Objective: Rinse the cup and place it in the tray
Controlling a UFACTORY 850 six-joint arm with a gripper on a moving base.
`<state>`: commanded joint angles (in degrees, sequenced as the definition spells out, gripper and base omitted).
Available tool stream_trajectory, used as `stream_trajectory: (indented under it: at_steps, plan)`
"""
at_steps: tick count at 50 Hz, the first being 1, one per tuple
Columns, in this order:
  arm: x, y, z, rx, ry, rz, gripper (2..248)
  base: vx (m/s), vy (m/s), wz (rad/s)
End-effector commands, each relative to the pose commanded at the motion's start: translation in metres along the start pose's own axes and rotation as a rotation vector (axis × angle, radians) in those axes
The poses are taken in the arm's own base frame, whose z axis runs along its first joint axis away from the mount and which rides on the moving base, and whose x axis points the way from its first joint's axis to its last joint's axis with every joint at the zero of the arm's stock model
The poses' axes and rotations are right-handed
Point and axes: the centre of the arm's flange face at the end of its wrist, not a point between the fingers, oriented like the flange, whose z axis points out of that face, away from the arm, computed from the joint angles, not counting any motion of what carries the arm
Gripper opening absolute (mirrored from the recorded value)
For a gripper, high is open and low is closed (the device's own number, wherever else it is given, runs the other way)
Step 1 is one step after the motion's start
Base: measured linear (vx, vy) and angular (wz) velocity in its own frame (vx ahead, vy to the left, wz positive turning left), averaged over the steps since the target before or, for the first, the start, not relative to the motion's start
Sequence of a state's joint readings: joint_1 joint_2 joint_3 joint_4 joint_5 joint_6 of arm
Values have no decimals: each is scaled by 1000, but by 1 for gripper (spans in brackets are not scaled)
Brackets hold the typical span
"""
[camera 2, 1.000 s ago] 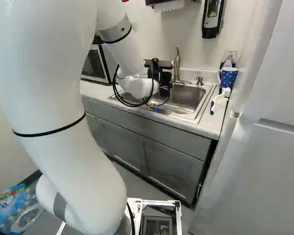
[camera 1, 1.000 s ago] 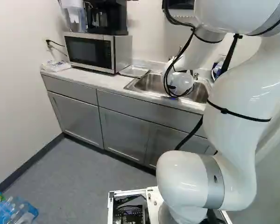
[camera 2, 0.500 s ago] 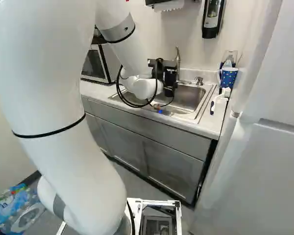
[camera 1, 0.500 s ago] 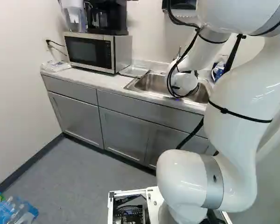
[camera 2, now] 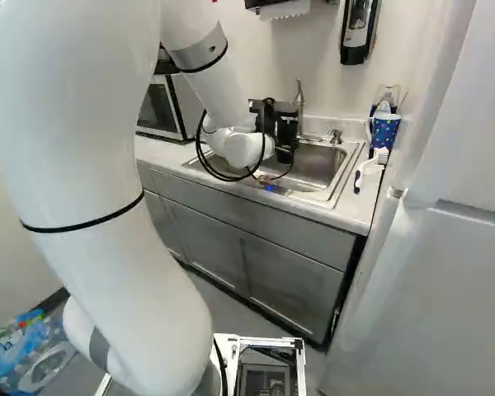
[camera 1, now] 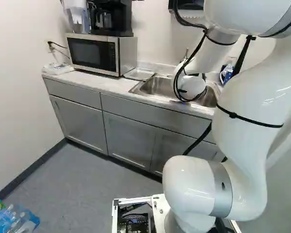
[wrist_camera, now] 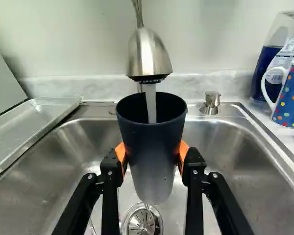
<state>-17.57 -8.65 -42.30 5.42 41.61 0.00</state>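
In the right base view the black gripper hangs over the sink, close in front of the faucet; its fingertips are hidden there. In the wrist view the gripper is shut on a dark cup, orange pads pressed to both sides. The cup is upright, open end up, beneath the faucet head, and a stream of water runs into it. A shallow metal tray lies on the counter beside the sink, next to the microwave.
A polka-dot mug and a blue bottle stand on the counter beyond the sink's other side, with a brush near them. The soap pump rises from the sink's back rim. A refrigerator stands at the right of the right base view.
Over the sink, my wrist and gripper have shifted a little to the right in both base views, then stopped. The base has not moved.
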Motion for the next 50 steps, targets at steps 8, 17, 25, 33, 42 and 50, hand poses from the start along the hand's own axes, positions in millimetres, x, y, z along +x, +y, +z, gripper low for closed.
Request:
stream_trajectory:
  at_steps: [8,17,25,33,42,50]
  plan:
    - [0,0,0,0,0,0,122,0,0,0]
    - [0,0,0,0,0,0,122,0,0,0]
    - [0,0,0,0,0,0,122,0,0,0]
    - [0,0,0,0,0,0,122,0,0,0]
    - [0,0,0,0,0,0,122,0,0,0]
    - [0,0,0,0,0,0,122,0,0,0]
